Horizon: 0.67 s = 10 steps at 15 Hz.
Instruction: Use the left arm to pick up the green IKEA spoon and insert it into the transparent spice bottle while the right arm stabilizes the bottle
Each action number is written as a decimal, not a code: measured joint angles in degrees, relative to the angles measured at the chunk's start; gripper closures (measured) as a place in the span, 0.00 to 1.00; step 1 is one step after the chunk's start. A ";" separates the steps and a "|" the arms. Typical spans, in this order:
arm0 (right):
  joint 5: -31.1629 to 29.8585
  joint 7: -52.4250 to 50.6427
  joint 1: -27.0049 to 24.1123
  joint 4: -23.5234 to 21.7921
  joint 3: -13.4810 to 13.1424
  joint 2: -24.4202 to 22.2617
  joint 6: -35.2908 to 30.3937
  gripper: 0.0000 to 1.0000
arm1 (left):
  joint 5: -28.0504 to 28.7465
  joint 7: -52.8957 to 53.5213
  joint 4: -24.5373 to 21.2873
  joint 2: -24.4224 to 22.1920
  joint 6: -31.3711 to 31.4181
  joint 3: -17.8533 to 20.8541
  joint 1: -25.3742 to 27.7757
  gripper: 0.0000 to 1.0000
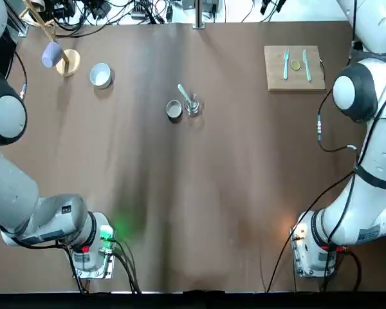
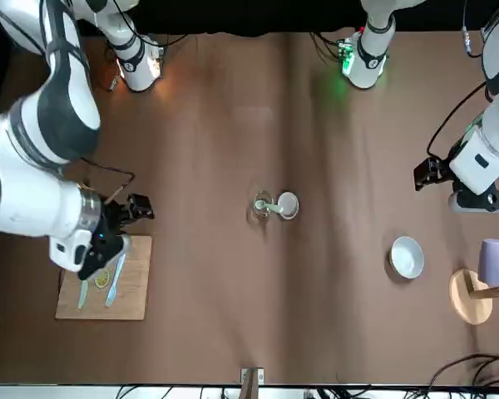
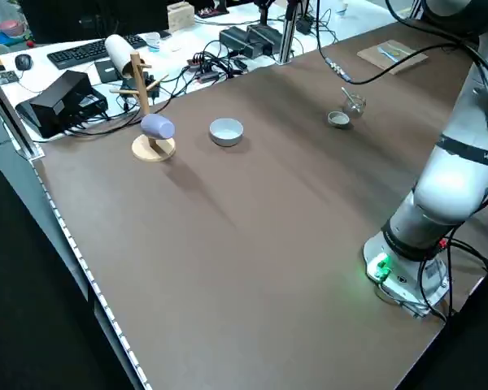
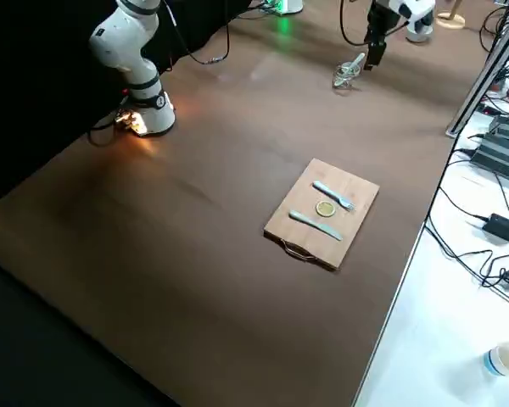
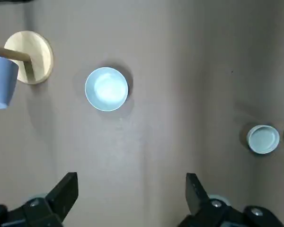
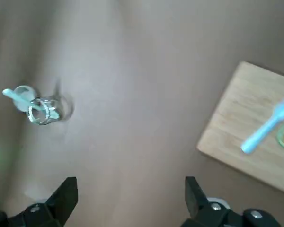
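The left gripper [image 5: 131,178], wide and empty, hangs near the white bowl. The green spoon [image 1: 184,92] seems to lean inside the clear bottle [image 1: 192,109], mid-table; best leave both undisturbed and draw back clear. The right gripper [image 6: 131,180], also wide, hangs near the board [image 1: 277,74]. Brown table [image 1: 244,193]; cables [image 1: 116,13] beyond.

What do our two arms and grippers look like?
Matching pair: white, rounded, jointed links with grey joint caps and dark bands, black cables running along them. The bases are white with lit spots, green on the left arm, orange on the right arm. Left gripper and right gripper: black, two angular jaws each, with silvery screws.
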 joint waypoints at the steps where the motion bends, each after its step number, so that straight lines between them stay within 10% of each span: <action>1: -1.61 2.63 -0.05 -0.01 -0.06 -0.90 -1.03 0.00 | -1.11 -1.38 0.00 -0.20 0.03 0.09 -0.04 0.00; 10: -11.67 11.86 -1.84 -0.59 -3.89 -7.13 -6.19 0.00 | -3.88 -3.92 -1.08 -3.50 -0.81 6.99 -5.72 0.00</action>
